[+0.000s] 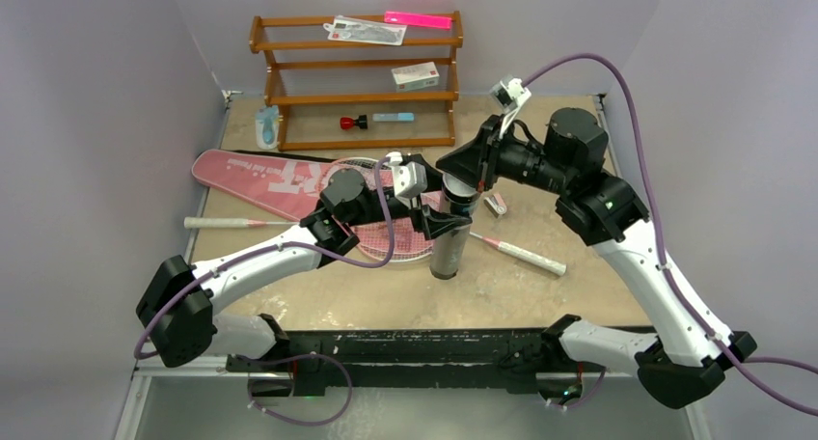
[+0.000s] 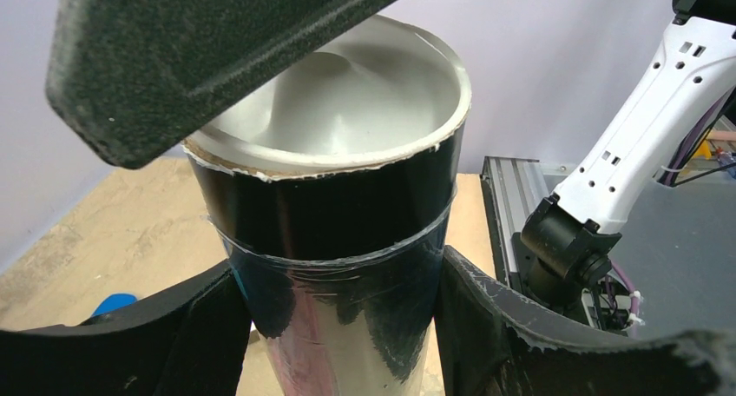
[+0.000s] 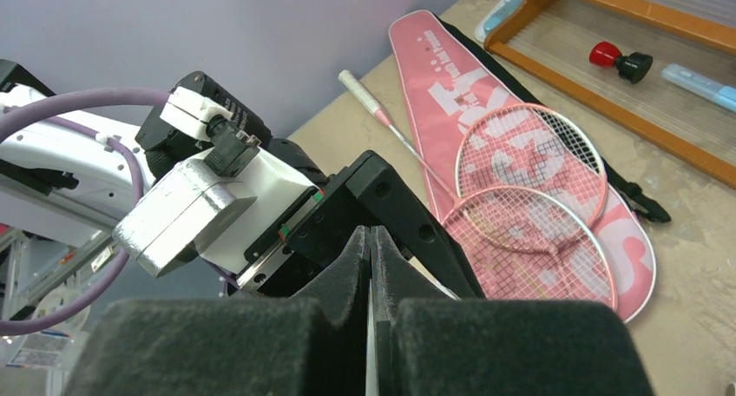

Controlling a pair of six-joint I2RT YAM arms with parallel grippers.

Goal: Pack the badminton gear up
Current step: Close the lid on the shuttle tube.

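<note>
The black tube (image 1: 447,252) stands upright on the desk (image 1: 318,310), clamped below its rim by the left gripper (image 2: 338,326), fingers (image 2: 156,344) against its glossy, slippery wall. It looks like light, thin card that crushes easily, so squeeze the sides gently. The right gripper (image 3: 371,240) hovers over the open mouth, fingers pressed together, perhaps pinching something thin.

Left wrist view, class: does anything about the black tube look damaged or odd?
Yes. The black tube has a top rim that is frayed on the left, with bare cardboard showing. The clear film around its body ends in a torn, uneven edge. The tube itself stands upright.
</note>
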